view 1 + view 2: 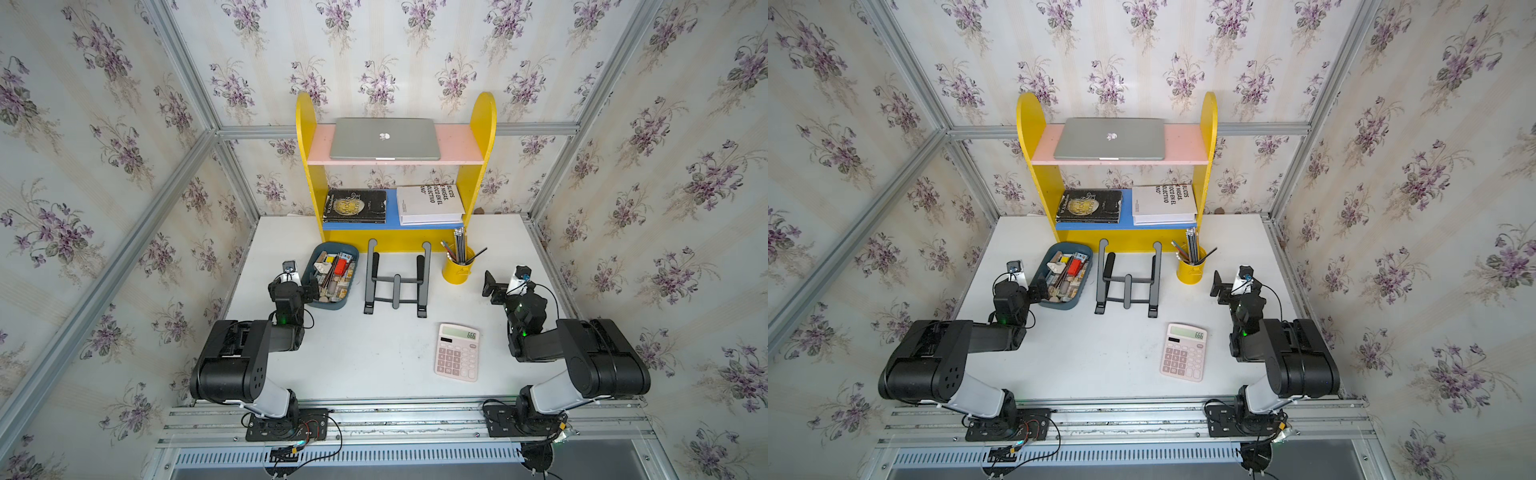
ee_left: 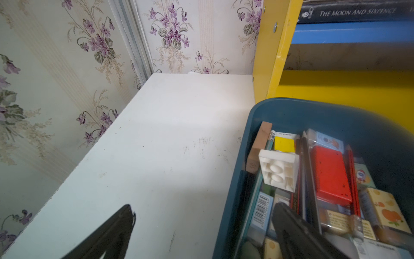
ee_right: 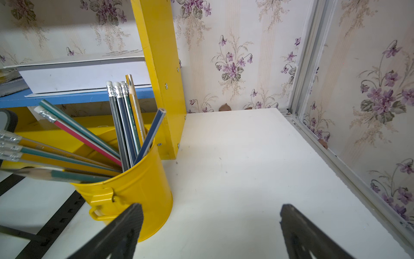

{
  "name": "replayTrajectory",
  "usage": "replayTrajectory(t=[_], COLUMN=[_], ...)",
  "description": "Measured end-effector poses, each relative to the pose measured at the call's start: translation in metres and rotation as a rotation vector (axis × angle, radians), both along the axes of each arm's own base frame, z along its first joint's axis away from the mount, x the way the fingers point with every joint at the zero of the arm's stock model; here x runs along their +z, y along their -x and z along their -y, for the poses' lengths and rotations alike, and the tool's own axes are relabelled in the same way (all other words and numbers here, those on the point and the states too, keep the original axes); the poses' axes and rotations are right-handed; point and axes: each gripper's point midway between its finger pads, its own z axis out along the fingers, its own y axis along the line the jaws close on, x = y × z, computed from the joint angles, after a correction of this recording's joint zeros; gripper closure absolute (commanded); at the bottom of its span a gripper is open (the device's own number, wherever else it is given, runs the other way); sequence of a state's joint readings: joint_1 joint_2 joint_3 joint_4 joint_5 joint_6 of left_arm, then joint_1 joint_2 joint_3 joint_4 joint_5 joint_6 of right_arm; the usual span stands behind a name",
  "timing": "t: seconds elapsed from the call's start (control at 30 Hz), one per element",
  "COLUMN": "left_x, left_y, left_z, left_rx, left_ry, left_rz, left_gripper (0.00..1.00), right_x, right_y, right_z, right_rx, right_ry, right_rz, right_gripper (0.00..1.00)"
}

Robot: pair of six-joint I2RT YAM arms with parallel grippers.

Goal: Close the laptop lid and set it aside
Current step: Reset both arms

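Observation:
The silver-grey laptop [image 1: 384,143] [image 1: 1108,143] lies on the pink top board [image 1: 457,143] of the yellow shelf unit at the back. Its lid [image 1: 361,131] is down flat, logo facing up. Both arms hang low over the white table, far in front of the laptop. My left gripper [image 1: 307,291] [image 1: 1040,291] [image 2: 202,206] is open and straddles the left wall of a blue tray, one finger over the tray's contents. My right gripper [image 1: 490,286] [image 1: 1219,286] [image 3: 210,205] is open and empty beside a yellow pencil cup.
The blue tray [image 1: 332,246] [image 2: 291,105] holds several small items. A black folding stand [image 1: 397,278] sits mid-table, the yellow pencil cup [image 1: 457,274] [image 3: 139,186] to its right, and a pink calculator [image 1: 457,351] nearer the front. Two books [image 1: 430,203] lie on the lower blue shelf.

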State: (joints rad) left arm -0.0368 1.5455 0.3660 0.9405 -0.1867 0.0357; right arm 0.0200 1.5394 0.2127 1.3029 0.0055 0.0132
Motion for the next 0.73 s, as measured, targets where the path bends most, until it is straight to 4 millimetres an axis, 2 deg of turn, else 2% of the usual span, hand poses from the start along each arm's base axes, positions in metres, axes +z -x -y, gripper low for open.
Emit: replayTrajectory(t=[0.73], left_x=[-0.0005], left_y=[-0.0013], left_z=[0.0030], left_rx=[-0.007], left_ry=[-0.001], left_rz=[-0.002], left_gripper=[0.01], right_x=[-0.0057], right_y=[-0.0010], right_z=[-0.0042], right_rx=[0.009], right_ry=[0.008], right_rz=[-0.026], right_gripper=[0.00])
